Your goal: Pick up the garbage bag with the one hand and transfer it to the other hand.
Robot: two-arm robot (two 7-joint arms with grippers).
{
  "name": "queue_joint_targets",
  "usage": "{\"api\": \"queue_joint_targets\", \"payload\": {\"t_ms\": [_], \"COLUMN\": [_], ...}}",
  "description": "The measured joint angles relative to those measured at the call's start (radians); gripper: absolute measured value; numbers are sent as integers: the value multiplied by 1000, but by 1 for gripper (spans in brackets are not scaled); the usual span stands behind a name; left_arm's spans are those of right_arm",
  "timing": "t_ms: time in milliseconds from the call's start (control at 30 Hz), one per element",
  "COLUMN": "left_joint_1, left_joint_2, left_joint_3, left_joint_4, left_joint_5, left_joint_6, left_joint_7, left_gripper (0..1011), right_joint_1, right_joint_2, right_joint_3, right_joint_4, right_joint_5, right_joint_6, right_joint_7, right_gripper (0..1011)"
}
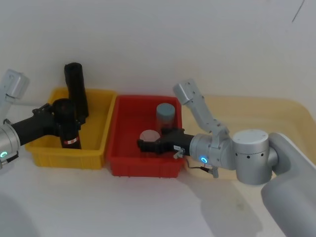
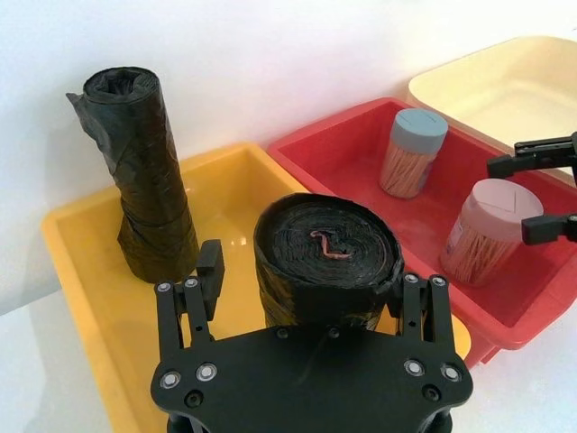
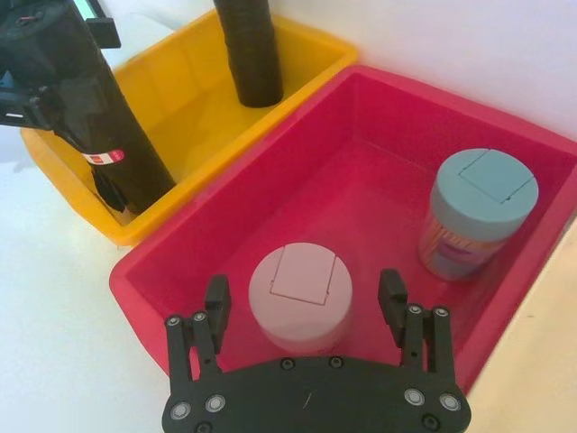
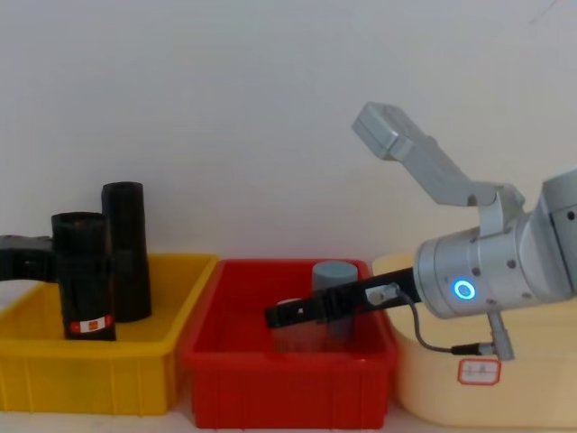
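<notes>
While the left claw [image 2: 311,271] straddles the upright garbage bag [image 2: 325,248] in the yellow bin [image 2: 81,244], fingers spread, right claw [image 3: 304,287] likewise spread, over red bin [image 3: 379,117].

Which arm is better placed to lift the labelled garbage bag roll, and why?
Left: the left gripper straddles the garbage bag in the yellow bin; the right gripper hangs over the red bin.
</notes>
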Motion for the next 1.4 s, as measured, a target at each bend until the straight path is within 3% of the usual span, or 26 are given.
{"api": "queue_joint_targets", "payload": {"t_ms": [567, 867, 1000, 1400], "left_joint_1": [1, 1, 1, 1], "left_joint_2": [0, 0, 0, 0], "left_joint_3": [-2, -2, -2, -2], "left_joint_4": [0, 0, 0, 0], "left_joint_5": [2, 2, 2, 2], "left_joint_6": [0, 0, 0, 0], "left_joint_7": [2, 3, 3, 3], "left_gripper": [1001, 1001, 926, 629], "right_joint_1": [9, 11, 11, 12], "right_joint_2": [-24, -30, -31, -33], "right_joint_3": [1, 2, 3, 3], "right_joint_4": [42, 51, 53, 56], "right_joint_5": [-17, -20, -21, -22], "right_joint_6": [-16, -19, -21, -22], "right_joint_7": [-1, -2, -3, -4], "right_gripper": [991, 794, 666, 666]}}
